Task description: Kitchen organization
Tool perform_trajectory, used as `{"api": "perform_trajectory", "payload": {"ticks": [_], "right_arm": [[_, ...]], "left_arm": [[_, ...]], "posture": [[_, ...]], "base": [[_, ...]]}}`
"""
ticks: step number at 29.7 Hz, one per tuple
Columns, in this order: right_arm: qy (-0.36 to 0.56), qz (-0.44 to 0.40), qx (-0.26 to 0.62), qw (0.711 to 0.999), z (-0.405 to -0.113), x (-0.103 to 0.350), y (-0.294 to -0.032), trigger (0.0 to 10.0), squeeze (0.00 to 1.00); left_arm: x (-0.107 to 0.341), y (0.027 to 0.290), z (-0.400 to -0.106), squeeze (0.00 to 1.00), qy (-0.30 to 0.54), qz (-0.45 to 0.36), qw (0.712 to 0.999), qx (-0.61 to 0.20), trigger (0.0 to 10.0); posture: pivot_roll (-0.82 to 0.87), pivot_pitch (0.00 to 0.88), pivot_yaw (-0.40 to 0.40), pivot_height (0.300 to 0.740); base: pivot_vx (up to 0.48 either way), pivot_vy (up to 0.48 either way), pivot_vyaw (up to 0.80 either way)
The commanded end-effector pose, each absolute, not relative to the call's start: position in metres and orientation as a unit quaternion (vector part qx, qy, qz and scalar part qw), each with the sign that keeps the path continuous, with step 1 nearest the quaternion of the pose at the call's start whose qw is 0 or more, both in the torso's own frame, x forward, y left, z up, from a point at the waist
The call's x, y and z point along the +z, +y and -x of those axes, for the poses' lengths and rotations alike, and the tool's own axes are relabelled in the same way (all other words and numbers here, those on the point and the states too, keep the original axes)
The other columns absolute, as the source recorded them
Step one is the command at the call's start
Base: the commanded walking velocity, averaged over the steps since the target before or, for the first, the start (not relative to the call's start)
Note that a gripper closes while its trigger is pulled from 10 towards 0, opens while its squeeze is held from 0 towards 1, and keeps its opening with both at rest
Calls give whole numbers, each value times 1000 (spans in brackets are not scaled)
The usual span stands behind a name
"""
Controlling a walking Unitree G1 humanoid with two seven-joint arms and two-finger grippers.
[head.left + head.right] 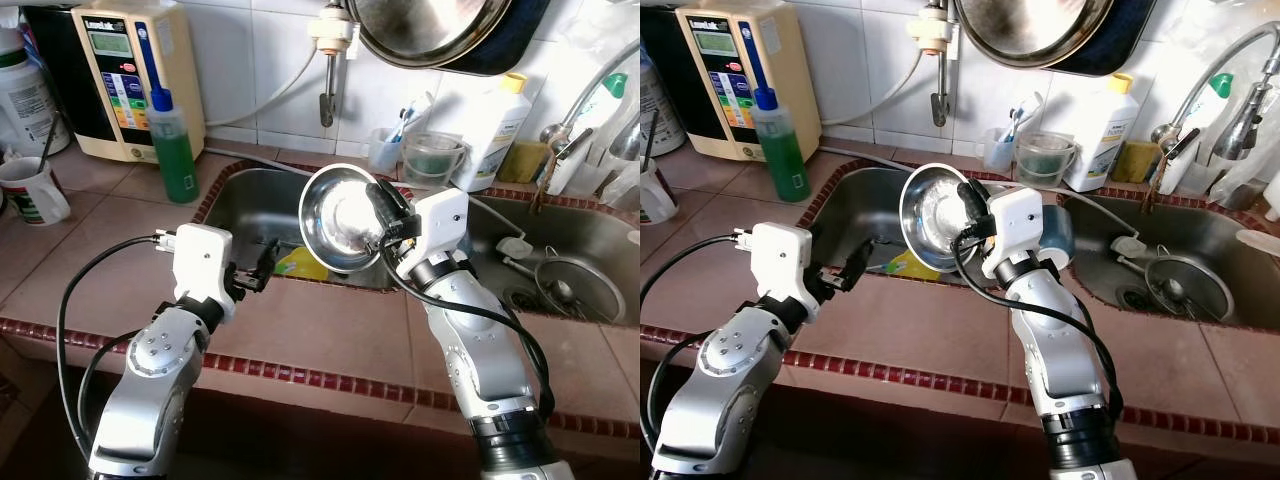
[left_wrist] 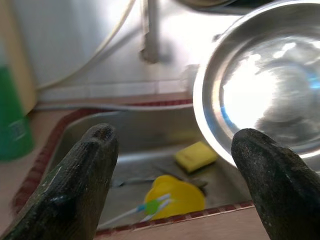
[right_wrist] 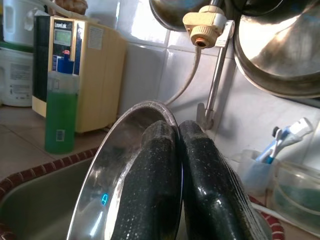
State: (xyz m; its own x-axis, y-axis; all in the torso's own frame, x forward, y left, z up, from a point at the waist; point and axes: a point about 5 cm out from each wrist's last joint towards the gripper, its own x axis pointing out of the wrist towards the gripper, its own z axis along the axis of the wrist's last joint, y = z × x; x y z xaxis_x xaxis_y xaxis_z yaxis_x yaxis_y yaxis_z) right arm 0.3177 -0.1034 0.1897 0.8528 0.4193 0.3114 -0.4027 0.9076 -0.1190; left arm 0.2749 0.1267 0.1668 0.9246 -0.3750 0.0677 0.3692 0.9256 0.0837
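At lower left of the head view, the left tool (image 1: 258,268) is held open and empty above the bench (image 1: 120,215) edge. At centre, the bowl (image 1: 340,218) is pinched by its rim in the right tool (image 1: 385,215), tilted on edge over the sink (image 1: 240,200).

A slip is judged possible: only a thin, slick rim is clamped, so the bowl could swing or drop into the sink.

From the left wrist, a sponge (image 2: 195,156) and a yellow lid (image 2: 175,197) are shown on the sink floor; from the right wrist, the rim caught between two closed fingers (image 3: 150,185) is made plain.
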Motion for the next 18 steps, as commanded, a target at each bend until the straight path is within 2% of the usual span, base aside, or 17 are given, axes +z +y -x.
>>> {"api": "perform_trajectory", "payload": {"ticks": [1,8,18], "right_arm": [[-173,29,202,964,-319,191,-114,10000,0],[-156,40,194,968,-326,183,-124,10000,0],[-136,57,197,969,-342,177,-134,10000,0]], "left_arm": [[174,115,-269,0,-63,-48,971,-224,10000],[176,106,-262,0,-77,-84,959,-260,10000],[176,99,-248,0,-70,-84,947,-303,10000]], "posture": [[-114,0,-48,740],[-112,1,-44,740],[-101,29,-37,740]], "base": [[0,0,0],[0,0,0],[0,0,0]]}}
